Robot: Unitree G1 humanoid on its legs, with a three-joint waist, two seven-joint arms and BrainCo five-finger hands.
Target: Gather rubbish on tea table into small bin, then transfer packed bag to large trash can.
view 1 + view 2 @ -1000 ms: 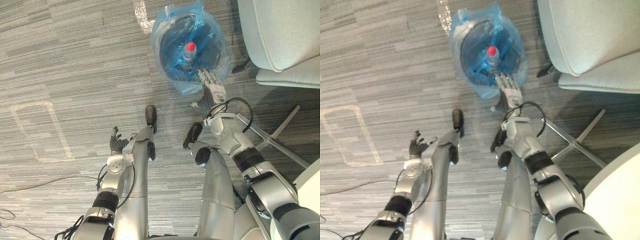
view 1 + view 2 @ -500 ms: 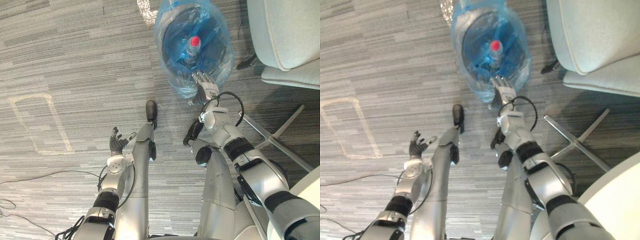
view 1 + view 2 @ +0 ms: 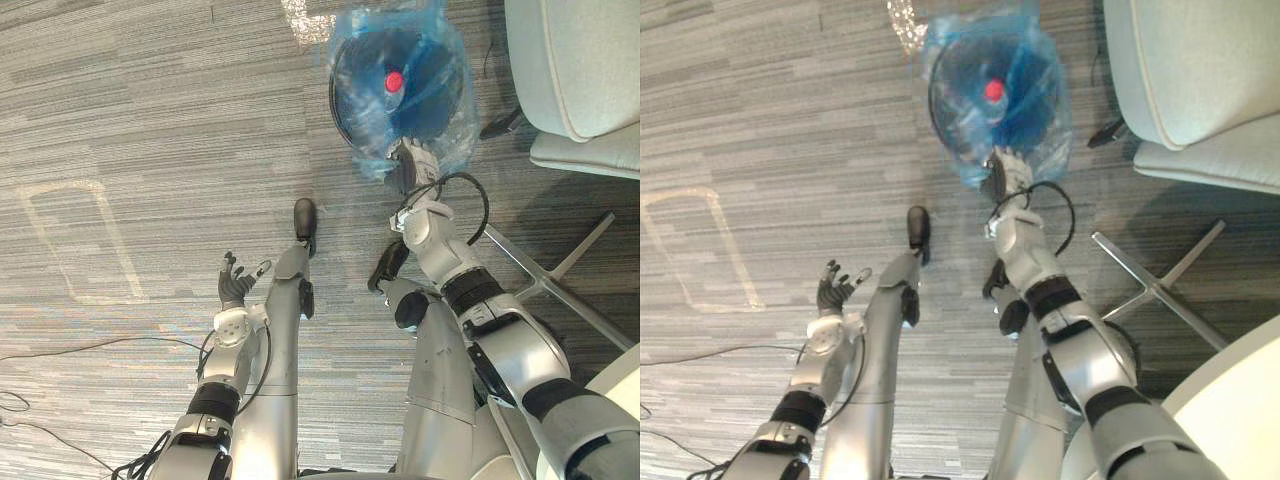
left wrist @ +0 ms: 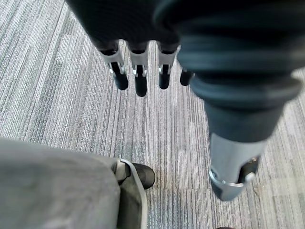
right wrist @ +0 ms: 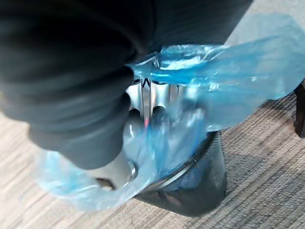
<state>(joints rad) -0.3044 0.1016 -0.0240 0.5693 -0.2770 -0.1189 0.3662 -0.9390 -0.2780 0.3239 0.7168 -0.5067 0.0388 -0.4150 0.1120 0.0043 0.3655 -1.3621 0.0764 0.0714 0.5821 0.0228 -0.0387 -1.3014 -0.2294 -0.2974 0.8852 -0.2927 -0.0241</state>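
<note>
A small black mesh bin (image 3: 337,85) lined with a blue plastic bag (image 3: 455,120) stands on the carpet ahead of me. Inside it lies a bottle with a red cap (image 3: 393,79). My right hand (image 3: 408,162) is at the bin's near rim, its fingers curled into the bag's edge. In the right wrist view the fingers (image 5: 152,98) are wrapped in blue bag (image 5: 248,81) plastic above the bin's mesh wall (image 5: 205,176). My left hand (image 3: 233,290) hangs low at the left, open and empty, its fingers (image 4: 138,78) straight over the carpet.
A pale upholstered chair (image 3: 580,70) stands right of the bin, and a table's slanted metal legs (image 3: 545,275) reach toward my right arm. A taped rectangle (image 3: 70,240) marks the carpet at the left. A white table edge (image 3: 1230,400) shows at the lower right.
My right hand has reached forward to the bin's near rim and its fingers have curled shut on the blue bag's edge. The left hand has stayed still.
</note>
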